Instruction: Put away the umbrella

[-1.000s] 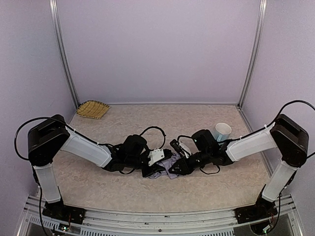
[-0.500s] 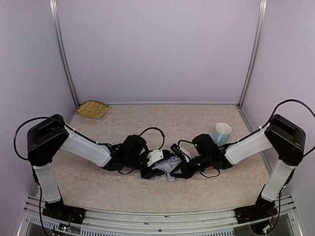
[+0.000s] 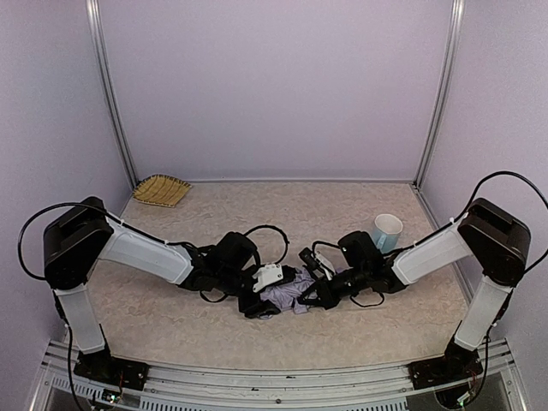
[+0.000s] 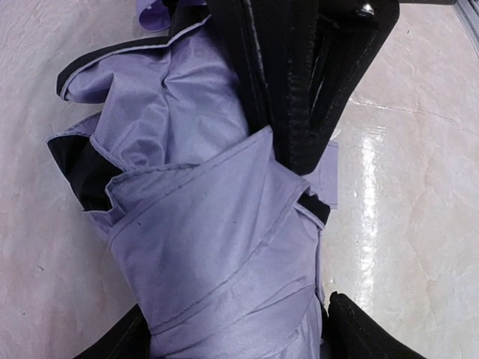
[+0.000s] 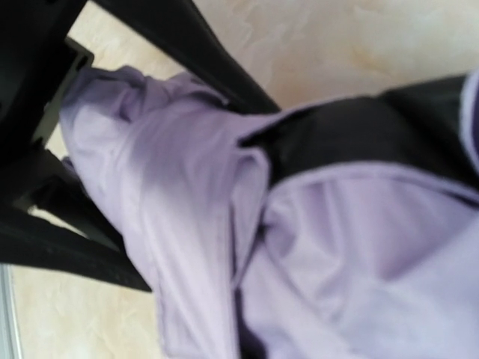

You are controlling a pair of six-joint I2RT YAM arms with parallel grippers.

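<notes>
Lavender umbrella [image 4: 202, 224]: R gripper [image 4: 299, 153] pinched shut on its fabric, L gripper [image 4: 232, 338] spread wide around it.

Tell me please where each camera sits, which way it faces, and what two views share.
Top external: above and behind, looking down at the table; left arm and right arm show.
Left wrist: on the left arm, looking down at the umbrella; own fingertips at the bottom.
Right wrist: close on the umbrella; own fingers unclear.
All three share the umbrella.
</notes>
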